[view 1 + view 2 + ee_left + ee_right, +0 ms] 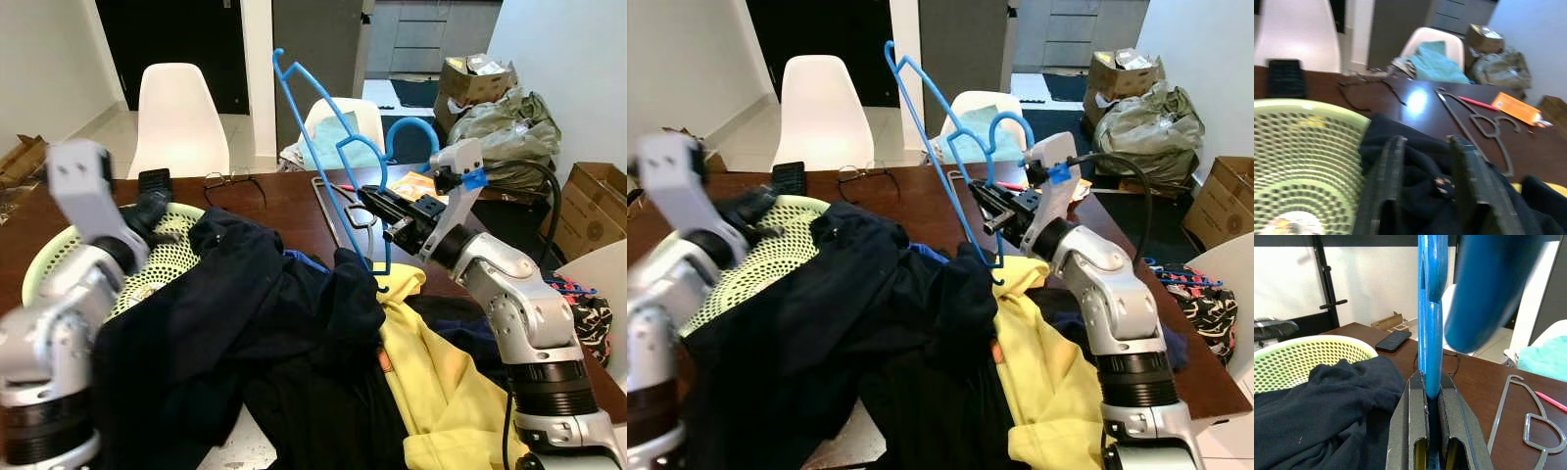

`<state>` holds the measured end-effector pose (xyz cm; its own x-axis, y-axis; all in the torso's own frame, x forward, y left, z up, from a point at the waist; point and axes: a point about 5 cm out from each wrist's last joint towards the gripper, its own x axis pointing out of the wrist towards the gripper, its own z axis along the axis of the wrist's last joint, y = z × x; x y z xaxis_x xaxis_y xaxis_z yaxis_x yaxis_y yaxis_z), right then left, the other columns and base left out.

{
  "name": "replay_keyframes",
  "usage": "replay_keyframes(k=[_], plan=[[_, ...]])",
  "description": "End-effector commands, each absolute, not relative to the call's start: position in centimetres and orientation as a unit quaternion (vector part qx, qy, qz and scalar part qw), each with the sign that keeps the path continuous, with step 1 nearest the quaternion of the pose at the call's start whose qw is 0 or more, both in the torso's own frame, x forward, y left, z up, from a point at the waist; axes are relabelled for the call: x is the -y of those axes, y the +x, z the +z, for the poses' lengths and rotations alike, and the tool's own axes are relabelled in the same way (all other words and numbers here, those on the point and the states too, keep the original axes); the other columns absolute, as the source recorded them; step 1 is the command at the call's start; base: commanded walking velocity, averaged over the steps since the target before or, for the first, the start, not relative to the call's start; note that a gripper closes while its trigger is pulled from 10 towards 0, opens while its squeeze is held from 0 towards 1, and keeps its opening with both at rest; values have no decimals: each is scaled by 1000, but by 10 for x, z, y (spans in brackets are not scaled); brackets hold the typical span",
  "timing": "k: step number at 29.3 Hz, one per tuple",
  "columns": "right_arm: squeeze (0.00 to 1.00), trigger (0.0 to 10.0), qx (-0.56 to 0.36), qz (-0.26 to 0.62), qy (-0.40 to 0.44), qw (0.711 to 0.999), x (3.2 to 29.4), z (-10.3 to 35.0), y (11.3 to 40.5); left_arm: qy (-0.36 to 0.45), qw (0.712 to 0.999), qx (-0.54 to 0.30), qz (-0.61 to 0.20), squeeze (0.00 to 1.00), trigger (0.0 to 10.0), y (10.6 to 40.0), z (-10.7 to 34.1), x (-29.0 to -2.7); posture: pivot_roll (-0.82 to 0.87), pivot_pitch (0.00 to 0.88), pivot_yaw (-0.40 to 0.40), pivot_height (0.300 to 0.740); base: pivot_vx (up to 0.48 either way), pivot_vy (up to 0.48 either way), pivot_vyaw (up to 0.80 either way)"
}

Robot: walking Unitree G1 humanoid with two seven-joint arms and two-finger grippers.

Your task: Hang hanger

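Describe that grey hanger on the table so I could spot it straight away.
Start at the brown table, beyond the heap of dark clothes. The grey hanger lies flat there, near an orange packet. Unlike the blue hanger in the right tool, it is untouched.

No text, brand, number or sign can be read in any view; the orange packet [1515, 108] lying on the tabletop [1547, 152] carries dark print, but it is too small and blurred to make out; the cardboard boxes [477, 78] at the back of the room show no legible marking; the dark phone [1393, 340] lies with a blank face; the blue tape [474, 180] on the right arm bears no lettering that can be seen.
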<state>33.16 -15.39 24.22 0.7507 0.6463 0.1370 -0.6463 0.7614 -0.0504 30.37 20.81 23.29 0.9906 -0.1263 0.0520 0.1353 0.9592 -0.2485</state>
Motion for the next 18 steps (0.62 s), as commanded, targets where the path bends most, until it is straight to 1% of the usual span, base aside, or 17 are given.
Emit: replay_keyframes(k=[1, 5, 13, 18], plan=[[0, 10000, 84, 347, -3, 934, 152, 247, 332, -140, 987, 21, -83, 1000, 10000, 304, 231, -205, -10, 0, -5, 740, 0, 0, 0], [0, 10000, 83, 348, -4, 934, 151, 247, 331, -160, 981, 5, -113, 1000, 10000, 309, 218, -199, -20, 0, -8, 740, 0, 0, 0], [0, 10000, 83, 347, -5, 934, 153, 248, 331, -166, 979, -22, -118, 1000, 10000, 315, 205, -201, -25, 0, -6, 740, 0, 0, 0], [0, 10000, 82, 347, -8, 934, 154, 248, 329, -178, 962, -108, -177, 1000, 10000, 307, 169, -191, -27, 0, -3, 740, 0, 0, 0]])
